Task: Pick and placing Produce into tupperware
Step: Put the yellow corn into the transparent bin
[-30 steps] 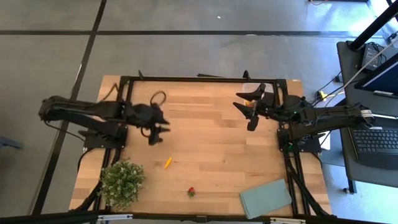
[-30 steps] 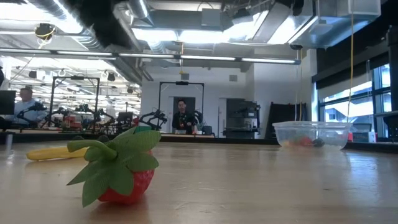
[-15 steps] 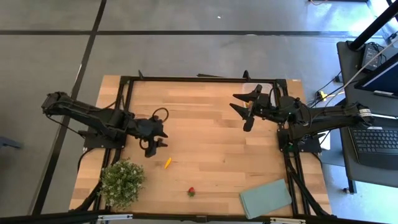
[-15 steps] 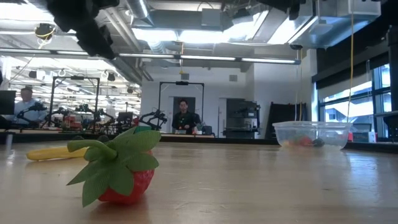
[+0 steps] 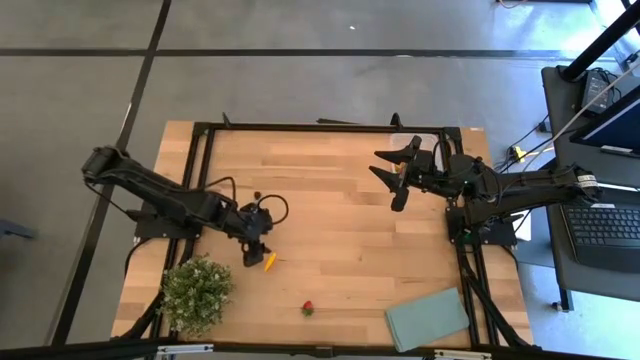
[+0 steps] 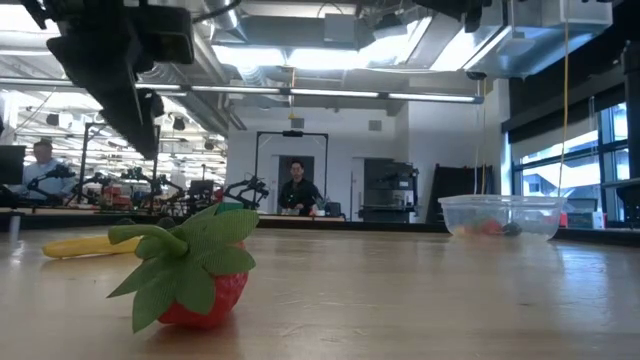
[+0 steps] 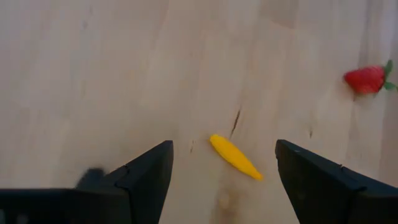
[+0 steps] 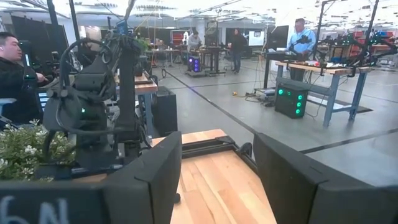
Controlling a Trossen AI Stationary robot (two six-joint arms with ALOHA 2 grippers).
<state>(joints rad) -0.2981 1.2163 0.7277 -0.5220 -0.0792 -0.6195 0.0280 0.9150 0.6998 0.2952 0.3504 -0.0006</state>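
Observation:
A thin yellow sliver (image 5: 269, 262) lies flat on the wooden table, and a red strawberry (image 5: 308, 309) with green leaves lies nearer the near edge. My left gripper (image 5: 256, 250) is open and hangs just above the sliver. In the left wrist view the sliver (image 7: 235, 157) lies between and ahead of my left gripper (image 7: 224, 146), untouched, with the strawberry (image 7: 367, 79) farther off. The clear tupperware (image 6: 502, 215) stands on the table with a few pieces inside. My right gripper (image 5: 398, 180) is open and held in the air over the far right part of the table.
A bushy green plant (image 5: 196, 292) stands at the near left corner, close to my left arm. A flat grey-green rectangle (image 5: 428, 318) lies at the near right. A black frame (image 5: 320, 127) borders the table. Bare wood lies between the two arms. People show in the room beyond.
My left gripper has moved toward the table's near edge and down, from the middle left of the table to just over the yellow sliver. The sliver and the strawberry have stayed where they were.

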